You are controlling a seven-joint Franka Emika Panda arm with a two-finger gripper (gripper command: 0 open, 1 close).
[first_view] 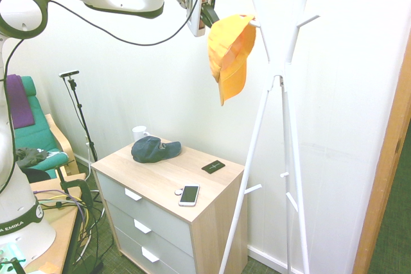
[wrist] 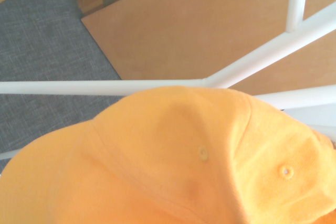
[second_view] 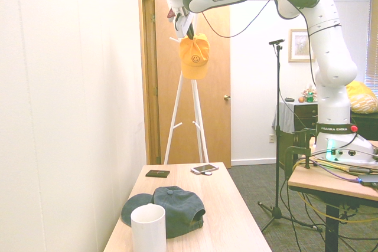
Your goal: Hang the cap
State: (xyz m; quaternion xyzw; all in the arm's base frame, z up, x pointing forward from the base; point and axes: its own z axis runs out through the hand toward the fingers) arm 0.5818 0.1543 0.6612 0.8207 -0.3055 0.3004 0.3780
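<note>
Seating the yellow-orange cap (first_view: 228,49) on the white coat rack (first_view: 259,120) needs gentle lowering; the gripper (first_view: 214,22) is clamped on it.

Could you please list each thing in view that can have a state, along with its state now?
Yellow-orange cap: in the jaws, brim hanging down, at a rack peg.
Gripper: shut on the cap.
Coat rack: upright.
Navy cap: lying on the dresser.
Drawers: closed.
Mug: upright.
Phone: lying flat, face up.
Door: cannot tell whether fully closed.
</note>
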